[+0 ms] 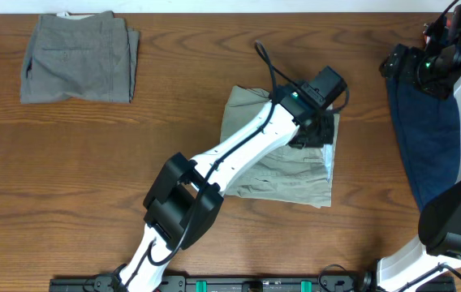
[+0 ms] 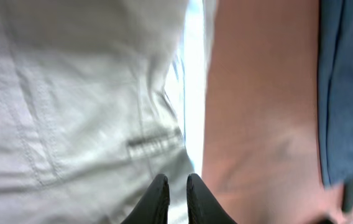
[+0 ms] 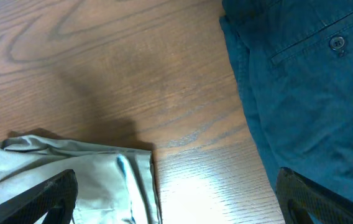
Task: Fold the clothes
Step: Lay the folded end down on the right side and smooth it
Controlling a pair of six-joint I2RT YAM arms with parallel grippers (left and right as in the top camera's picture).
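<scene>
Folded khaki shorts (image 1: 287,180), soft creased cloth with stitched seams, are laid on the wood-grain bench (image 1: 174,105). The left gripper (image 2: 176,200) is held over them, jaws almost closed; the right gripper (image 3: 176,183) is spread wide.

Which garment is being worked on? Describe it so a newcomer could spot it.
On the wooden table, look at the middle, under the left gripper: the folded khaki shorts lie there. They are paler than the grey shorts far left and the navy shorts at right, with a light blue band along one edge.
</scene>
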